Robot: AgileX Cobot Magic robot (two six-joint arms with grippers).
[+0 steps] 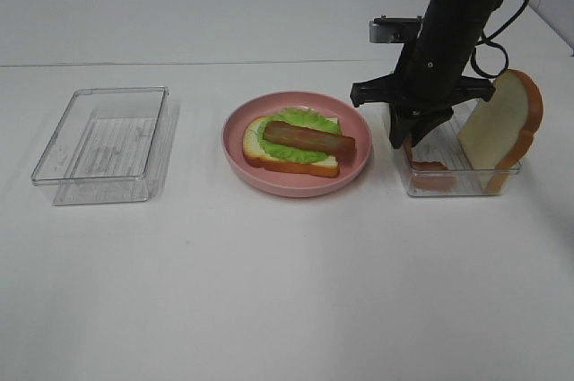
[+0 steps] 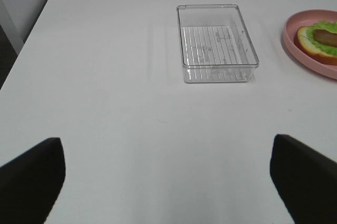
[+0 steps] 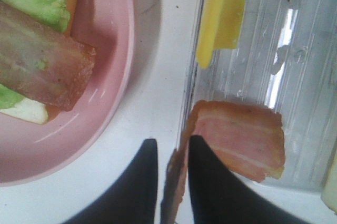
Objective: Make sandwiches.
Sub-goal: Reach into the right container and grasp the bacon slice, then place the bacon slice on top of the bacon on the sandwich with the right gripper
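Observation:
On the pink plate (image 1: 235,150) lies the open sandwich: a bread slice (image 1: 256,155) with green lettuce (image 1: 303,117) and one bacon strip (image 1: 309,139) on top. My right gripper (image 1: 408,143) reaches down into the clear tray (image 1: 453,188) right of the plate. In the right wrist view its fingers (image 3: 210,192) are nearly together on the raised edge of a second bacon strip (image 3: 239,139), close to the tray wall. A yellow cheese slice (image 3: 221,13) lies further inside the tray. A second bread slice (image 1: 502,125) leans upright at the tray's right end. My left gripper (image 2: 168,182) is open over bare table.
A second clear tray (image 1: 103,143) stands left of the plate with nothing in it, and it also shows in the left wrist view as the tray (image 2: 218,39). The plate rim (image 3: 113,124) lies close to the right tray's wall.

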